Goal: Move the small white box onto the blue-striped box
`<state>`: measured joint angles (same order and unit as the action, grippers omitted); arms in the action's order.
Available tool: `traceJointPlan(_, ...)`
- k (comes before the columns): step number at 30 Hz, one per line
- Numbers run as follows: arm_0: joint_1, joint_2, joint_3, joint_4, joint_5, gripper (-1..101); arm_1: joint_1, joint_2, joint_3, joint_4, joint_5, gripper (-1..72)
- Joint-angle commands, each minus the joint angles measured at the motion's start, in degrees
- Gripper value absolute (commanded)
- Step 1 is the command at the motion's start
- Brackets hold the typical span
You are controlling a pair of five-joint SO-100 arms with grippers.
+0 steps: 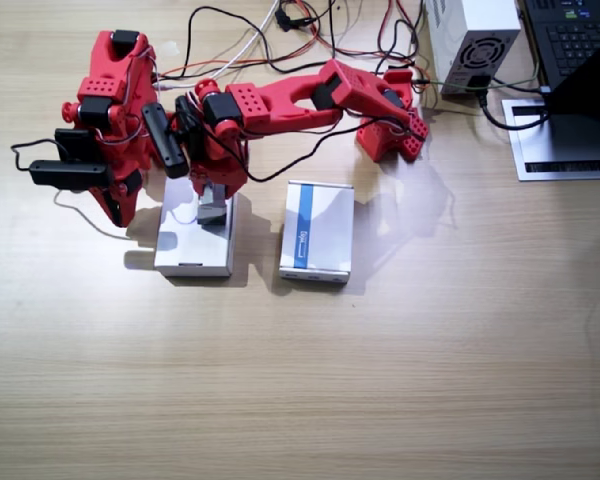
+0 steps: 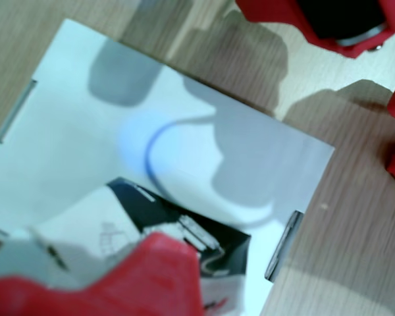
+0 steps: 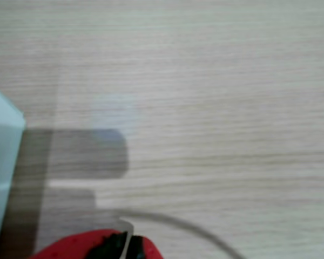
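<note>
fixed: overhead, whole table [image 1: 380,380] | 2 wrist views: close, downward | shared: plain white box [image 2: 184,164]

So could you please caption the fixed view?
Right arm reaches over the plain white box; blue-striped box lies beside it.

Looks like a lab or maker's desk I'm working on. Light wood-grain table [image 1: 400,380], tangle of red, black and white cables [image 1: 280,40] along the far edge, grey power supply [image 1: 472,42] with a fan grille, laptop [image 1: 580,50] at the corner. My two red printed arms, the left arm [image 1: 310,100] and the right arm [image 1: 110,120], sit bolted among loose wiring.
</note>
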<state>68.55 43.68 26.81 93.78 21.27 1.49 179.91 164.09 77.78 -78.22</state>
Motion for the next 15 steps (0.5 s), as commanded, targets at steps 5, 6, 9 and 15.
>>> traceJointPlan(5, -6.4, 9.1, -0.4, 2.1, -0.5, 4, -1.7, 1.5, -0.6, 1.4, -0.4, 0.2)
traceJointPlan(6, -7.6, 11.6, 0.4, 2.1, -0.3, 4, -1.9, 1.5, -0.6, 1.4, -0.3, 0.2)
traceJointPlan(9, -11.5, 20.2, 6.5, 2.2, 0.7, 6, -3.3, 1.5, -0.6, 1.2, 0.7, 0.2)
traceJointPlan(15, -17.2, 38.0, 25.2, 2.2, 2.0, 9, -7.9, 1.5, -0.7, -0.3, 4.6, 0.2)
